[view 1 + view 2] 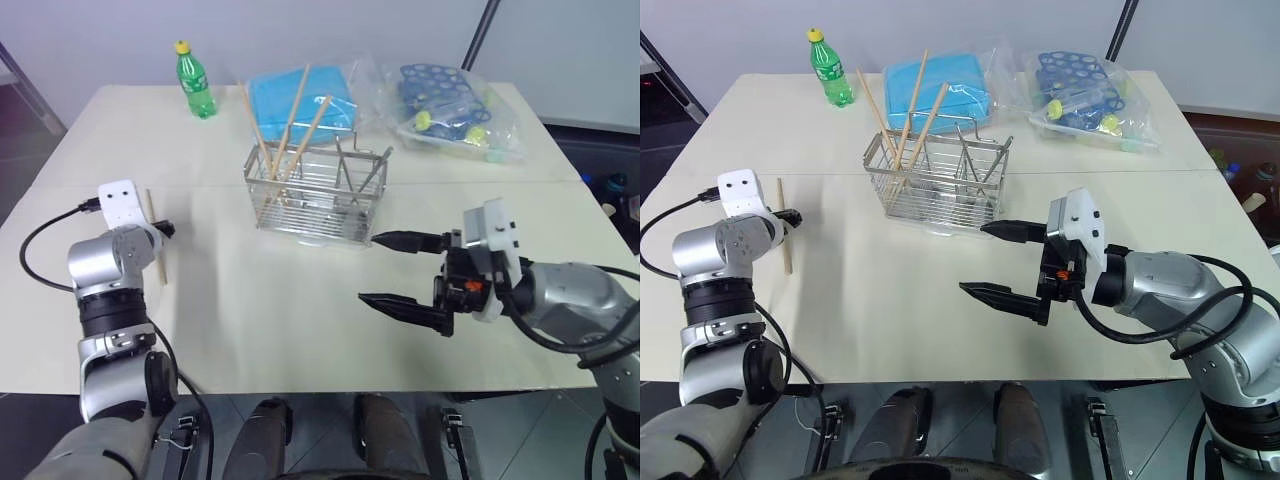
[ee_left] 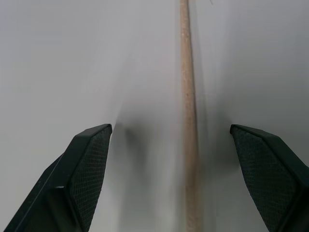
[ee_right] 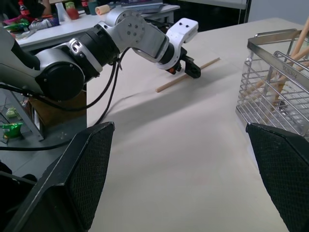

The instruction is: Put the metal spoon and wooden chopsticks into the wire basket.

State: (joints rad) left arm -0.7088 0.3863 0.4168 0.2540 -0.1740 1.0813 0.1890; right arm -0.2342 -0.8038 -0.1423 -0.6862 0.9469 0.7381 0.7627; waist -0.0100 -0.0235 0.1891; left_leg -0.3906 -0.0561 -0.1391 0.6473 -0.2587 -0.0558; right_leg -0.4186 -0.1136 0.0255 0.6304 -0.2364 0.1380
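The left end effector [image 2: 169,179] stands wide open and empty, fingers straddling the last wooden chopstick [image 1: 154,236], which lies flat on the desk [image 1: 300,330] well left of the wire basket [image 1: 318,190]. The thin stick could roll or slip out if the fingers close off-centre. Right end effector [image 1: 400,272], wide open and empty, waits just beside the basket, which already holds three chopsticks [image 1: 290,125] and the metal spoon [image 1: 371,172].
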